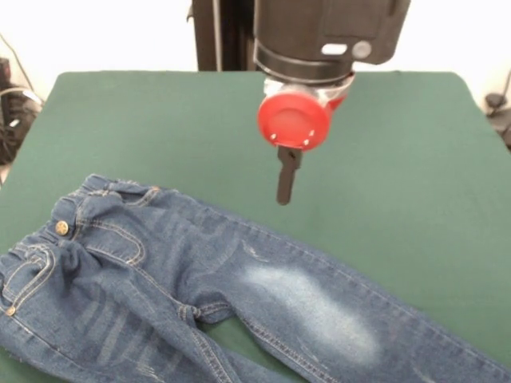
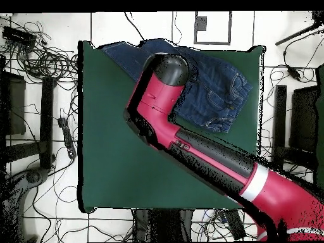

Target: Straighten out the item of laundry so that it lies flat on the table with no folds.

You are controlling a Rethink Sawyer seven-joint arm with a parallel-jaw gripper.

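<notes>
Jeans [image 1: 200, 287]: spread front side up near table [image 1: 415, 159] edge, legs apart, wrinkled | Gripper [image 1: 286, 177]: above bare felt just beyond outer edge of one leg, holds nothing, finger spacing cannot be determined.

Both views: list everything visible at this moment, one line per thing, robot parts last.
jeans: one pair, blue denim with faded whitish thigh patch and brass button, spread along the table's edge farthest from the robot's base, legs apart, some creases near the waist.
table: one, dark green top, rounded corners, under the jeans.
cables: many, black, on the tiled floor around the table in the overhead view.
floor: white tiles, all around the table.
arm: one, red and black, reaching across the table to above the jeans.
gripper: one, dark, below a red round disc, hanging above the green top just beyond the jeans, touching nothing; open or shut unclear.
</notes>
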